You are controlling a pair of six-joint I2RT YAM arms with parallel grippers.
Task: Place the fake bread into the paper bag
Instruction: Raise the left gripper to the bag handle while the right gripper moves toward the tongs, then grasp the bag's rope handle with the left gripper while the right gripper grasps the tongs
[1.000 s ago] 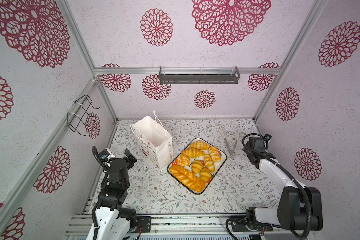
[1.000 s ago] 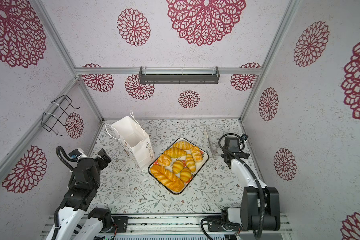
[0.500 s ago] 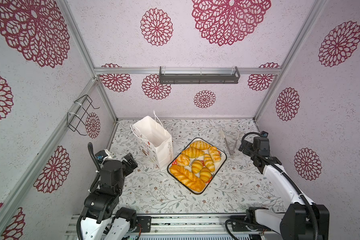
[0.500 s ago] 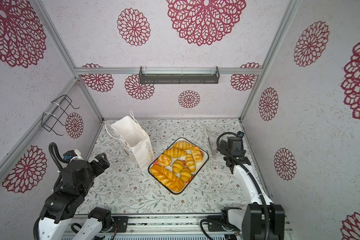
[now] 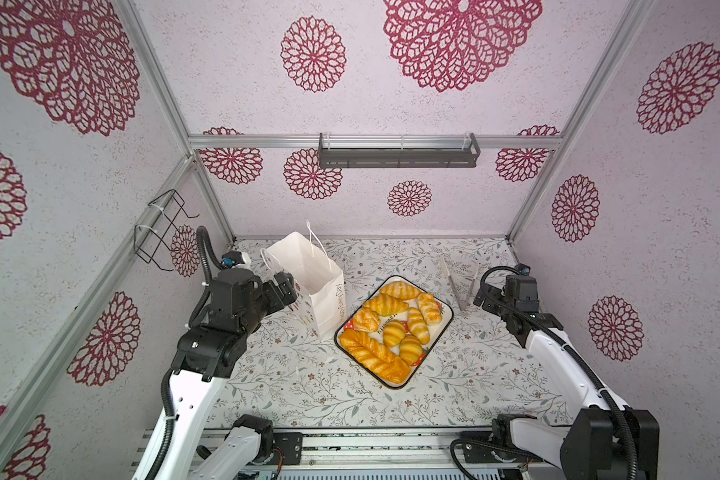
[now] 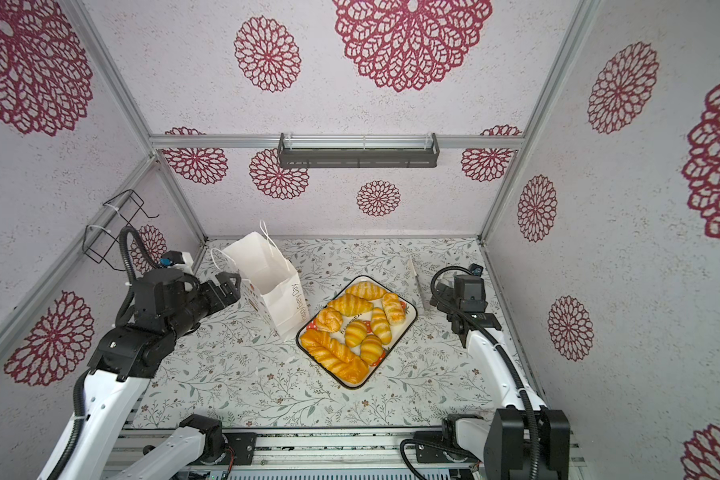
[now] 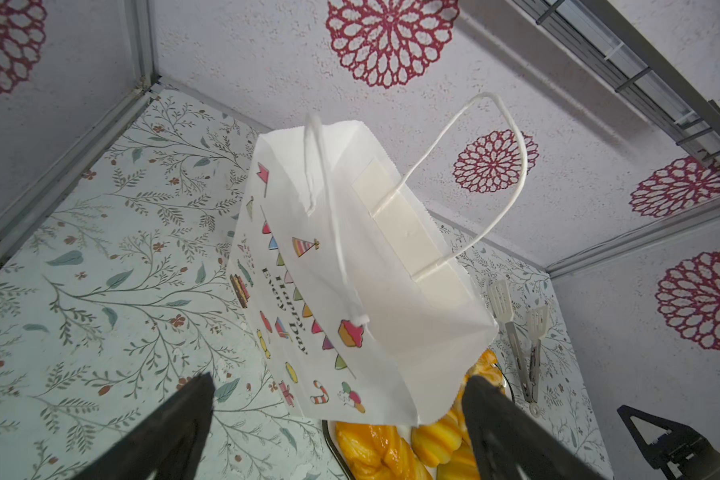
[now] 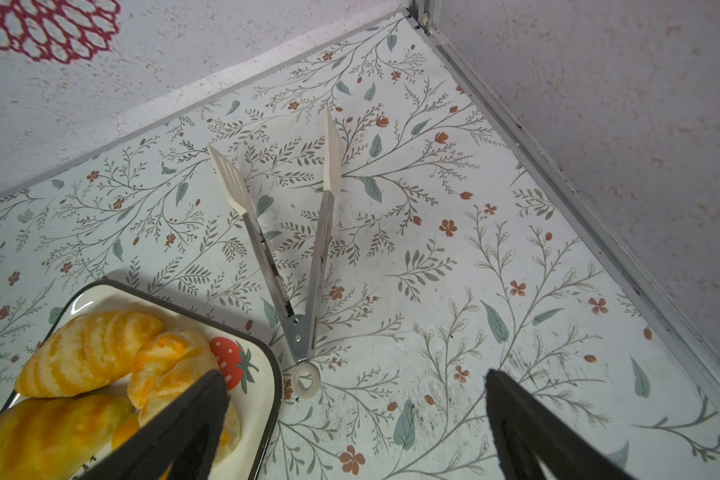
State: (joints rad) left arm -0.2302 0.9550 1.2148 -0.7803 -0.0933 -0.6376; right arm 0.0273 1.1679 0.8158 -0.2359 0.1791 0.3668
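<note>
Floral-print tabletop (image 5: 308, 386) holds it all: glossy golden toy pastries (image 5: 391, 328) lie on a cream strawberry-print tray (image 5: 450, 319), beside the upright white paper carrier bag (image 5: 325, 299). Nothing's picked yet, I'd say; a first grasp comes next. Left gripper (image 5: 284, 286) gapes empty just beside the bag; right gripper (image 5: 484, 297) gapes empty near metal tongs (image 5: 454, 286).

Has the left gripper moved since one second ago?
Yes. In a top view the left gripper has come closer to the paper bag, which has not moved. Its jaws are open.
</note>
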